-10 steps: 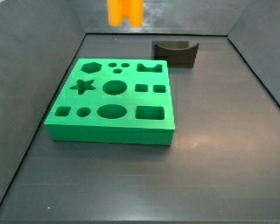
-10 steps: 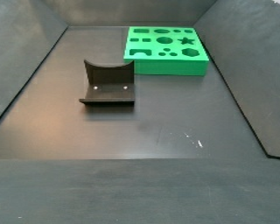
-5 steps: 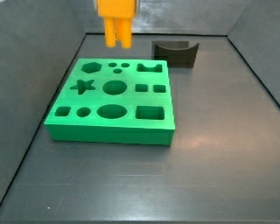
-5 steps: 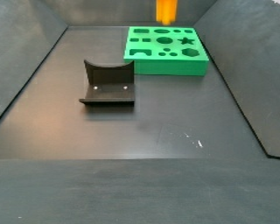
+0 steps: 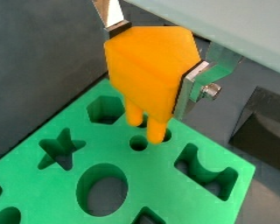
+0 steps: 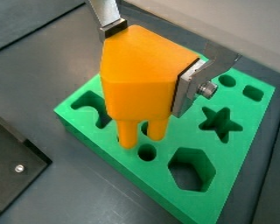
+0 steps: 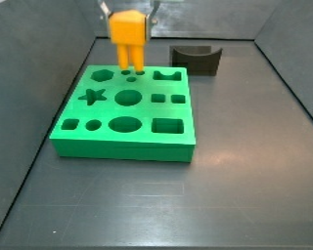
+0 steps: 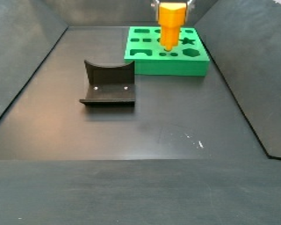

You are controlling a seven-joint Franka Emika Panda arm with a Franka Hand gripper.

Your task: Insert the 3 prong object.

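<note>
My gripper [image 7: 128, 24] is shut on the 3 prong object [image 7: 128, 42], a bright orange block with its prongs pointing down. It hangs just above the far end of the green board [image 7: 126, 146], over the small round holes [image 7: 136, 74]. In both wrist views the silver fingers [image 5: 192, 84] clamp the block's sides [image 6: 139, 74], and the prong tips [image 6: 136, 134] hover right above a small round hole [image 6: 146, 154]. In a side view the block [image 8: 170, 22] stands over the board [image 8: 167, 61]. The gripper [image 8: 170, 7] is mostly cut off there.
The board has several shaped cut-outs, among them a star [image 7: 95, 96], a hexagon [image 7: 103, 74] and an oval [image 7: 124, 124]. A dark grey block with a curved notch [image 7: 196, 59] stands beyond the board; it also shows in a side view [image 8: 108, 83]. Dark walls ring the floor.
The gripper has come down with the orange block, from high above the board's far end to just over its small round holes.
</note>
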